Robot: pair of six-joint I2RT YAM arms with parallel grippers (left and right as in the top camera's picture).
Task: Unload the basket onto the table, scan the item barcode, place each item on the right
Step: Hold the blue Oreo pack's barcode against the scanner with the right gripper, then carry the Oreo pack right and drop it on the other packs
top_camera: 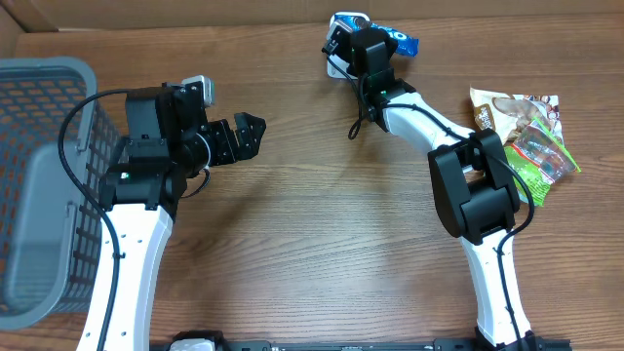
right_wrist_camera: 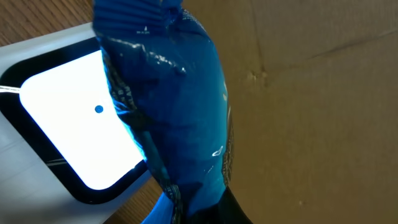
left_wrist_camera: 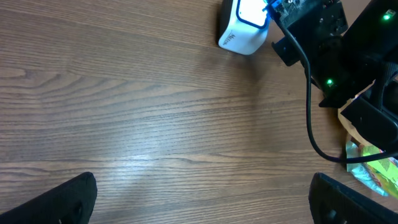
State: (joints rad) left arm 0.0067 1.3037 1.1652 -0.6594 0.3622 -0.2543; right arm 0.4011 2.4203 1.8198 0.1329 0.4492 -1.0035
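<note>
The item is a glossy blue packet, and my right gripper is shut on its lower end. It hangs right beside the lit white window of the scanner. No barcode shows on the side facing the camera. From overhead, the right gripper holds the blue packet at the table's far edge over the white scanner. My left gripper is open and empty, left of centre. The left wrist view has its fingertips wide apart over bare wood, with the scanner far ahead.
A grey mesh basket stands at the left edge. Several snack packets lie at the right, also seen in the left wrist view as snack packets. A cardboard wall rises behind the scanner.
</note>
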